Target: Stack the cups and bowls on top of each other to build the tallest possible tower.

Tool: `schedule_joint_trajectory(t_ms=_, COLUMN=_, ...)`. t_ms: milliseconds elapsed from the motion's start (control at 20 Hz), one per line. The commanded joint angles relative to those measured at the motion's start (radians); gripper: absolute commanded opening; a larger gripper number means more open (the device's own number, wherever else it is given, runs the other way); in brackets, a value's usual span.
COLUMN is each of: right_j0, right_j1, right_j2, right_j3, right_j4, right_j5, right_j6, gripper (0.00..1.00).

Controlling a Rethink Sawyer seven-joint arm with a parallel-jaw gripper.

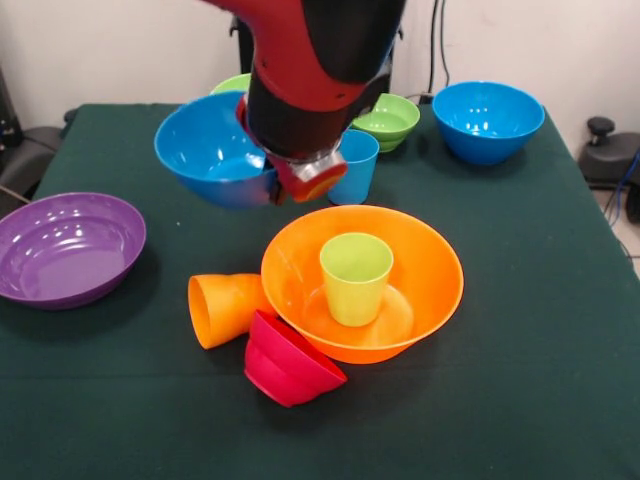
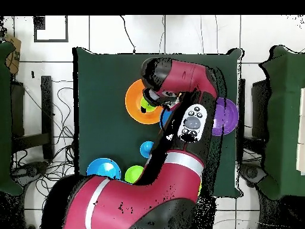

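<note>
The gripper (image 1: pixel 300 180) carries a tilted blue bowl (image 1: pixel 210 150), just behind the orange bowl (image 1: pixel 430 270) holding the green cup (image 1: pixel 356 275).

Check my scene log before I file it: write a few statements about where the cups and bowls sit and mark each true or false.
1. The lime green cup stands upright inside the big orange bowl. True.
2. The orange cup stands upright. False: it lies on its side beside the big orange bowl.
3. The purple bowl holds a cup. False: it is empty.
4. The small red bowl leans tilted against the big orange bowl. True.
5. A blue bowl is tilted at the gripper, off the table. True.
</note>
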Motion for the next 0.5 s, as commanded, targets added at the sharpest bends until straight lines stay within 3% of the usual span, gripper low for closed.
schedule_joint_trajectory(t_ms=50, right_j0=0.031, right_j1=-0.069, right_j2=0.014, right_j3=-0.046, right_j4=0.037, right_j5=0.114, right_j6=0.202, gripper=0.00)
schedule_joint_trajectory(t_ms=500, right_j0=0.026, right_j1=0.011, right_j2=-0.009, right_j3=-0.202, right_j4=0.079, right_j5=0.178, right_j6=0.251, gripper=0.00)
